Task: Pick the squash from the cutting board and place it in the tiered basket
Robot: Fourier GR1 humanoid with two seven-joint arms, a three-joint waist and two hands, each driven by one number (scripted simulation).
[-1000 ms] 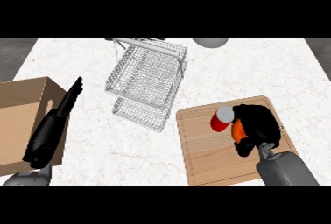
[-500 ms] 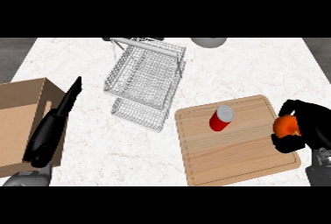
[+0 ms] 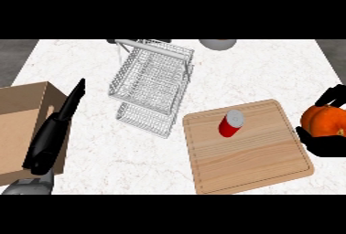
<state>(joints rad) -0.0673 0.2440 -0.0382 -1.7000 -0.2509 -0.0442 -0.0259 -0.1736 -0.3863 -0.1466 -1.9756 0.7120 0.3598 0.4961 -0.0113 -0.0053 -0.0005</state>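
Right hand (image 3: pixel 326 145) — fingers (image 3: pixel 332 96) curled round squash (image 3: pixel 325 120), beside cutting board (image 3: pixel 251 170).

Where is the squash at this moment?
In the head view the squash is at the far right edge, with the right hand curled round it, just beyond the cutting board's right side.

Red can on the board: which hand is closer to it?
Right. The right hand, curled round the squash, is just past the board, right of the red can. The left hand lies far off beside the brown box.
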